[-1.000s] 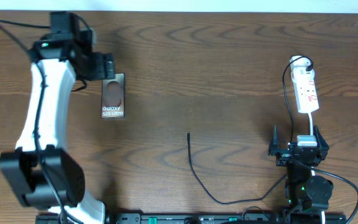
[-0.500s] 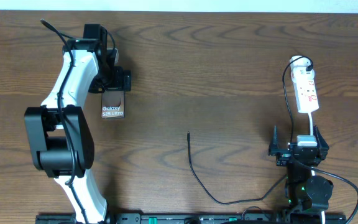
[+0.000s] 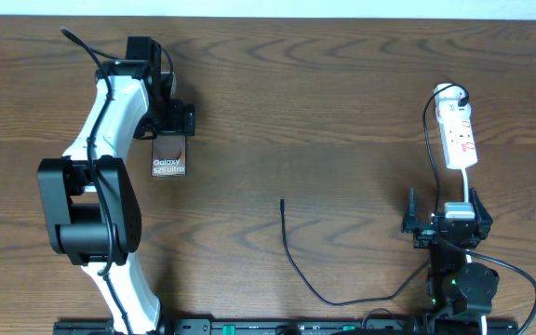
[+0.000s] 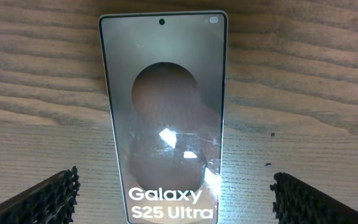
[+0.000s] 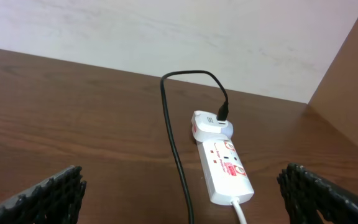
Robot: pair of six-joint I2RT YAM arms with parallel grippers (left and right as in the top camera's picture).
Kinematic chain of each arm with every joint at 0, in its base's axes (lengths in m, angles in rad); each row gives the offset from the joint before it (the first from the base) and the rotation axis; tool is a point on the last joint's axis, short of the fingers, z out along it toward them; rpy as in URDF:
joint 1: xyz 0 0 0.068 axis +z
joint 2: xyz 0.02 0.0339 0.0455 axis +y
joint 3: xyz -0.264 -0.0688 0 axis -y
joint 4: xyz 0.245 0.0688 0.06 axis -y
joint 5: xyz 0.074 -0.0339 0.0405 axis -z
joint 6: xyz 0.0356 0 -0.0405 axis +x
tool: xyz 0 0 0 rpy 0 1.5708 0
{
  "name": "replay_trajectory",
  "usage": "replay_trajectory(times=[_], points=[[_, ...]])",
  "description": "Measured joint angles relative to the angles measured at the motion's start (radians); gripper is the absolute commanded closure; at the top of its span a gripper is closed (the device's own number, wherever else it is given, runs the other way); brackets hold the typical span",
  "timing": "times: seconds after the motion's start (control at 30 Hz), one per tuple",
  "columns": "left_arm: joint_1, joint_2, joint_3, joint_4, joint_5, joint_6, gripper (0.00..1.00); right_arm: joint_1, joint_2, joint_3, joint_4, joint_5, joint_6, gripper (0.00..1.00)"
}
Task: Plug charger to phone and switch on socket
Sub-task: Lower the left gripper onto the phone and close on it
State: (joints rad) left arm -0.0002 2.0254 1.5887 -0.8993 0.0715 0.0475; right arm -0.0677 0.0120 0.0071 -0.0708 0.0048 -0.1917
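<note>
We see a wooden bench from above with two robot arms. The left end effector hangs over the top end of the phone. Its fingertips are spread wide and empty, one on each side of the phone's long edges and touching neither. The phone lies flat, face up, directly below and between them, with white "Galaxy S25 Ultra" lettering on its glossy screen.

The right end effector is also spread wide and holds nothing. The white power strip, with its red switches, lies just ahead of it. A black lead is plugged into a white adapter at the strip's far end.

The charger cable curves across the bench to the left of the right end effector. Its plug tip lies well apart from both end effectors.

We judge the phone to be stiff, thin and slick, and likely to slide on the wood. It is best pinched across its long edges, never on the glass. The cable looks light and limp, so it is best gripped just behind the plug tip, where the tip can be steered.
</note>
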Motion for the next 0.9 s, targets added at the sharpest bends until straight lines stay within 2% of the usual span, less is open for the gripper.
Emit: replay_trajectory(times=[0.9], points=[[0.0,0.0,-0.063,0.075,0.0,-0.021,0.02,0.0,0.0,0.0,0.0,0.0,0.0,0.01]])
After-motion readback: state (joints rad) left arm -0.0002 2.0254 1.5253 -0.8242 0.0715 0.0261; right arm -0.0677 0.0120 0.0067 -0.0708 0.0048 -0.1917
